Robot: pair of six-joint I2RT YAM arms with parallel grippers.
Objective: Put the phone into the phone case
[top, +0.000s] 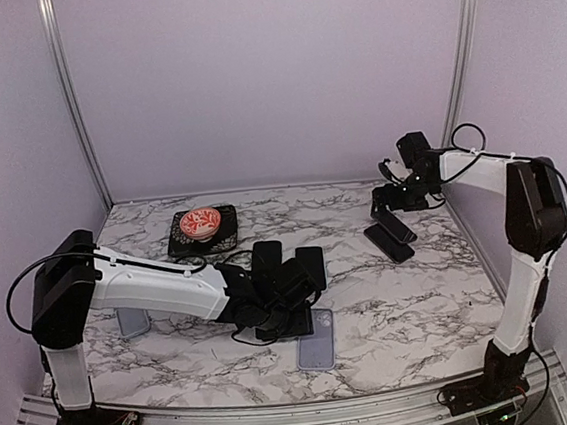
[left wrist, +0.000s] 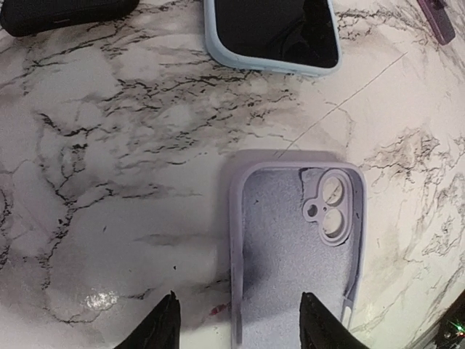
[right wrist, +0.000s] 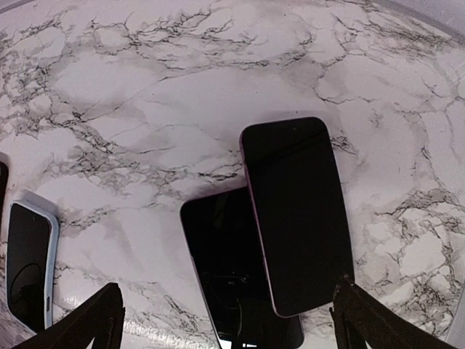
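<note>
Lying where, the phone case (left wrist: 290, 291)?

Flat on the marble table (left wrist: 109, 182). It is lilac, hollow side up with nothing in it, and the camera cutout is at its far right corner in the left wrist view. From above it sits near the front edge, about mid-table.

And the phone (right wrist: 294, 211)?

Well apart from the case, at the far right of the table. It lies with its dark glossy face up, partly on top of a second phone (right wrist: 229, 276), covering that one's right side.

Fingers?

The left gripper (left wrist: 240, 316) hangs low over the left side of the case, fingers moderately apart and holding nothing. One tip is beside the case's left wall, the other over its lining. The right gripper (right wrist: 229, 294) hovers above the two overlapping phones with fingers spread wide and nothing between them.

What else is around?

A phone in a pale blue cover (left wrist: 272, 33) lies just beyond the case. At the back left a red patterned bowl (top: 202, 222) sits on a dark mat (top: 178, 245).
</note>
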